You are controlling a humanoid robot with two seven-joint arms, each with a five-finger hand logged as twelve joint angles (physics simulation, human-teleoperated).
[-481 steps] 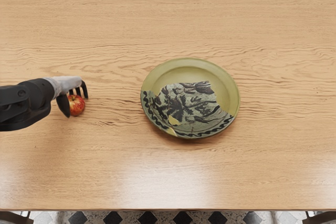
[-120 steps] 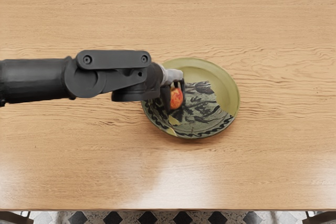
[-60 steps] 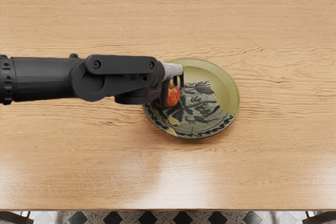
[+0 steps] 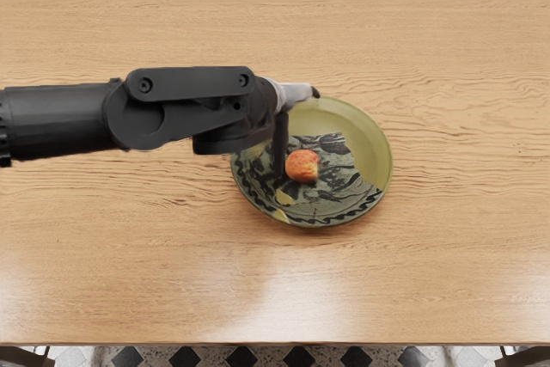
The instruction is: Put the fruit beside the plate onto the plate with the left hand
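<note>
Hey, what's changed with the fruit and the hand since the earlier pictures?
The left hand carried the apple rightward from the table onto the plate and let it go; the apple now lies near the plate's middle, with the hand open at its left. The plate stayed where it was.

Red-and-yellow fruit (image 4: 302,166) on an olive-green plate (image 4: 371,131) patterned with dark blue-black leaves and a wavy dark border. The bench (image 4: 430,281) shows pale, wavy wood grain. The left hand (image 4: 284,109) is grey with black fingers (image 4: 280,139), the arm (image 4: 69,118) matte black.
</note>
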